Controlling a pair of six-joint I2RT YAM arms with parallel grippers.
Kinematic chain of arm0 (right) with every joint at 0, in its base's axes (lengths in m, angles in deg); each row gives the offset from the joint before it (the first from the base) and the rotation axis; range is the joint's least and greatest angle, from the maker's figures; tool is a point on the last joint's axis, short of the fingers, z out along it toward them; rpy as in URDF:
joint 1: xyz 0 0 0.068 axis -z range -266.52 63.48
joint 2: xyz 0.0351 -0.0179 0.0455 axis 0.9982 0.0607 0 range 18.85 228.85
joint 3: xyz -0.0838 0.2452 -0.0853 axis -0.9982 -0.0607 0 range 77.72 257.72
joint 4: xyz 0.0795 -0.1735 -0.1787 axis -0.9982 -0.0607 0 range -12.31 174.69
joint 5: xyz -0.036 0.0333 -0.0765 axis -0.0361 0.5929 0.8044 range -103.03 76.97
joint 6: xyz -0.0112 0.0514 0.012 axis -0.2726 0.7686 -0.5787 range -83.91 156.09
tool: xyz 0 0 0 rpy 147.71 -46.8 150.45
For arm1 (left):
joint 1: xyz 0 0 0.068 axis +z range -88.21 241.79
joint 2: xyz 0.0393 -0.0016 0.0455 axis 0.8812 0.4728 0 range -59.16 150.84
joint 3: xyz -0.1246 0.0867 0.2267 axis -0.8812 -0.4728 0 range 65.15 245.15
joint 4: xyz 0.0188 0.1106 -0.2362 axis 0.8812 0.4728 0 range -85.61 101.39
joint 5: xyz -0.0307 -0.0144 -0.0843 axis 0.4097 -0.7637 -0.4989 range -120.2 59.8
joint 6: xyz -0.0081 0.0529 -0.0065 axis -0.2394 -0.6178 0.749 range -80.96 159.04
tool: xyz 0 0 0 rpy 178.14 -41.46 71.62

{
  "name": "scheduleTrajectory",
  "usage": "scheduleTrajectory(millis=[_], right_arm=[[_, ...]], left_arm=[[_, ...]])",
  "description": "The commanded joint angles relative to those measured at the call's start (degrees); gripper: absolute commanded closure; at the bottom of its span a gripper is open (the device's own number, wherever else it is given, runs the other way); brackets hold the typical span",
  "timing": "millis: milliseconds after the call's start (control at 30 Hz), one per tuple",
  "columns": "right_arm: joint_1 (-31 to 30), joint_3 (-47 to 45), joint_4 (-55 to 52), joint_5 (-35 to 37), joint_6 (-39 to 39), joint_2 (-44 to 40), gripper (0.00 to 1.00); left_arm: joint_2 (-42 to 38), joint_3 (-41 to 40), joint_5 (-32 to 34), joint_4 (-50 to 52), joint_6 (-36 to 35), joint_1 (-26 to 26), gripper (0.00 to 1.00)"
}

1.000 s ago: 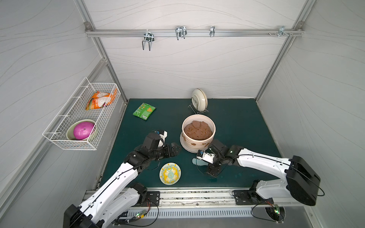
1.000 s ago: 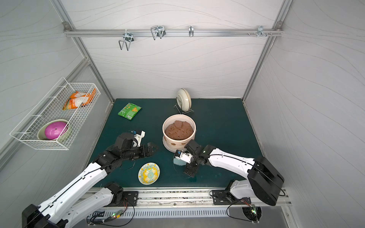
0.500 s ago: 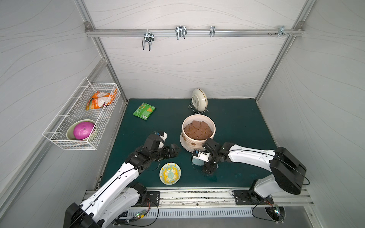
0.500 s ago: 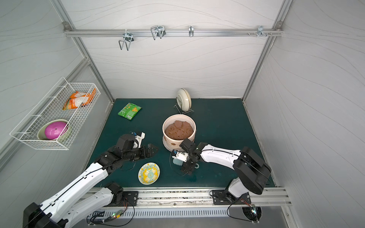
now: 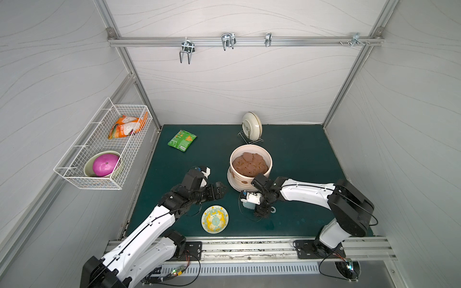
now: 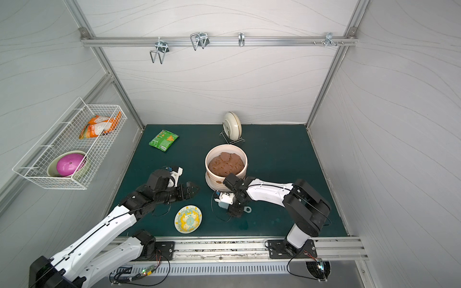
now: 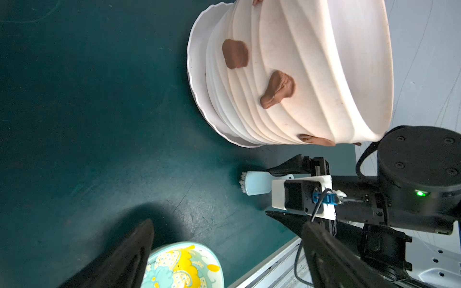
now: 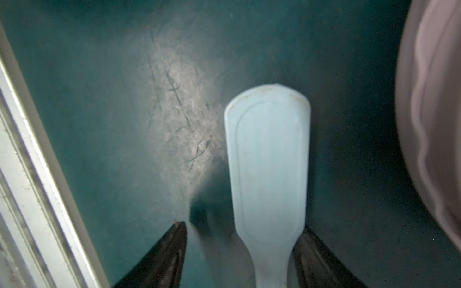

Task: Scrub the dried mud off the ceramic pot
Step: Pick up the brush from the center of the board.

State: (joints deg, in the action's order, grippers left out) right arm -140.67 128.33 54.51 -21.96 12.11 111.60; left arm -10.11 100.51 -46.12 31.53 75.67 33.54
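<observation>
Top views: pot (image 5: 250, 166) stands mid-mat on a saucer, brown mass inside; right gripper (image 5: 260, 210) sits low over a pale blue brush (image 6: 222, 204) just in front of the pot. Left gripper (image 5: 219, 190) hovers beside the pot, fingers spread, holding nothing.
Left wrist: several mud patches (image 7: 235, 53) show on the ribbed wall facing the arms; brush bristles rest on the mat (image 7: 99, 124).
Right wrist: brush handle lies between the 2 fingers (image 8: 159, 256); 1 touches it, the other stands clear, so grip not yet made.
Step in hand: picking up the brush.
Doing it well: centre the handle, close squarely, lift with bristles facing the mud.
</observation>
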Motion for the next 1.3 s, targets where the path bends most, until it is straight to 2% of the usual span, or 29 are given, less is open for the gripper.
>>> scheduleTrajectory(millis=[0, 100, 300, 533, 733, 967, 1267], right_arm=[[-0.4, -0.1, -3.2, -2.1, -0.2, 0.3, 0.39], [-1.0, -0.7, -3.0, -0.9, 0.4, -0.5, 0.45], [-1.7, -1.6, -1.5, 2.5, 1.3, -0.3, 0.64], [-2.5, -1.5, -0.8, 1.5, 2.0, -3.0, 0.77], [-3.3, -1.0, -0.1, 1.4, 2.5, -4.5, 0.84], [-3.6, 0.4, -1.4, 0.9, 2.8, -9.1, 0.87], [-5.1, 8.3, -5.9, 0.6, 1.9, -14.7, 0.88]], left_arm=[[-0.5, 0.2, 0.8, -0.3, -1.0, -0.2, 0.02], [-0.2, 0.3, 0.8, -0.2, -1.0, -0.2, 0.02], [0.5, 0.4, 0.5, -0.4, -0.9, -0.2, 0.02], [1.0, 0.4, -0.4, -0.8, -0.4, -0.2, 0.02], [1.3, 0.6, -1.7, -1.7, 1.0, -0.2, 0.03], [0.2, 1.2, -3.1, -2.7, 3.4, -0.2, 0.03], [-0.6, 0.5, -8.8, -9.4, 15.1, -1.4, 0.07]])
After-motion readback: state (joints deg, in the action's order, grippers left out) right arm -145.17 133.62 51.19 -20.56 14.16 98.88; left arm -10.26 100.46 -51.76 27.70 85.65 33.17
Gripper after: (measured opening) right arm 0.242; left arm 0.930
